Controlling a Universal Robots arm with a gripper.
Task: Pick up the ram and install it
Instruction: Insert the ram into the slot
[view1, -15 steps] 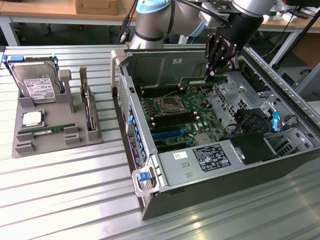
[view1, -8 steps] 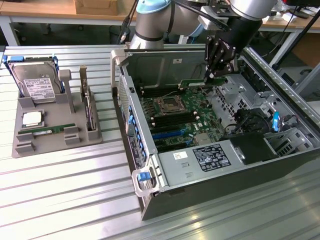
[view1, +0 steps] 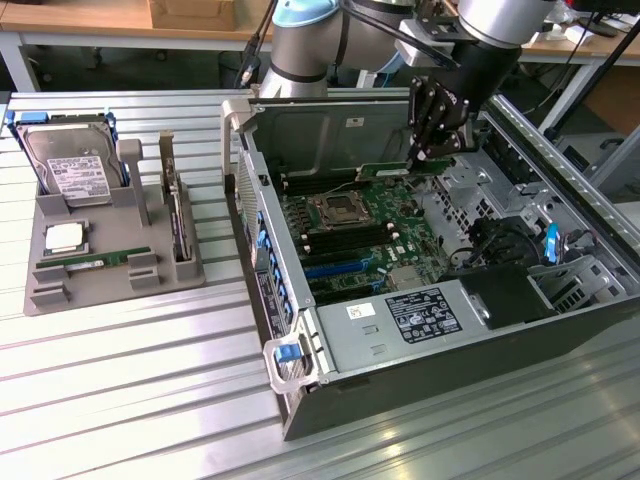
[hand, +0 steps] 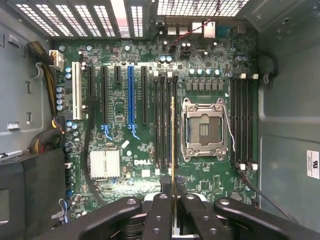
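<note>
1. The claw (view1: 432, 155) is hanging over the open PC case (view1: 560, 330), fingers pinched tight on the ram (view1: 385, 170). In the exterior view the green stick pokes out sideways from the fingers toward 9 o'clock, held above the board and not seated in anything.

2. From the wrist view the ram (hand: 173, 140) is seen edge-on, a thin line running out from between the black fingers (hand: 161, 212), lined up along the long memory slots (hand: 164, 120) just beside the CPU socket (hand: 204, 129). Can't tell if it's touching a slot.

3. Inside the case: the green motherboard (view1: 350, 235) lies flat on the bottom, socket with its metal frame in the middle, black memory slots on both sides of it, blue and black expansion slots (hand: 131, 95) further out, and a small silver heatsink (hand: 105, 164). A silver-grey power supply box with a white label (view1: 422, 314) sits at the case's 6 o'clock end in the exterior view.

4. Well apart from the case, at 9 o'clock in the exterior view, a grey parts tray (view1: 45, 295) sits on the metal table (view1: 130, 400). It holds a silver hard drive (view1: 68, 165) standing up at the back, a CPU chip (view1: 64, 237) lying flat, another green memory stick (view1: 95, 262) in a front groove, and an expansion card (view1: 178, 215) standing on edge.
</note>
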